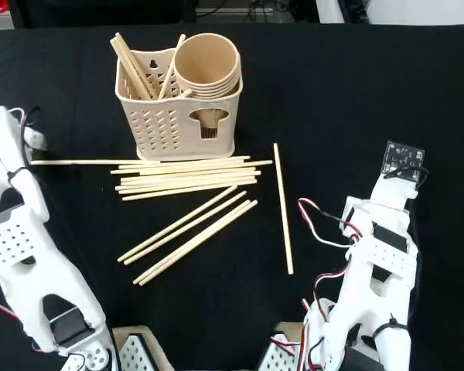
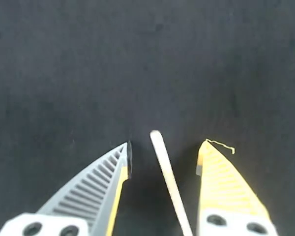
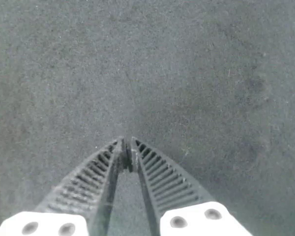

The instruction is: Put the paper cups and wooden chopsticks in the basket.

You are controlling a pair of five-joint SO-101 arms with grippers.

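A cream plastic basket (image 1: 170,124) stands at the back of the black table, holding stacked paper cups (image 1: 207,63) and several wooden chopsticks (image 1: 134,66). More chopsticks (image 1: 187,177) lie loose in front of it, others lie slanted (image 1: 187,232), and one lies alone (image 1: 283,207). A long chopstick (image 1: 85,161) points toward the left arm. Its tip (image 2: 160,147) lies between the spread fingers of my left gripper (image 2: 165,147), which is open and close to the cloth. My right gripper (image 3: 127,146) is shut and empty above bare cloth on the right.
The left arm's white body (image 1: 23,247) runs along the table's left edge, and the right arm (image 1: 379,263) with loose wires stands at the front right. Black cloth (image 1: 348,100) lies bare to the right of the basket.
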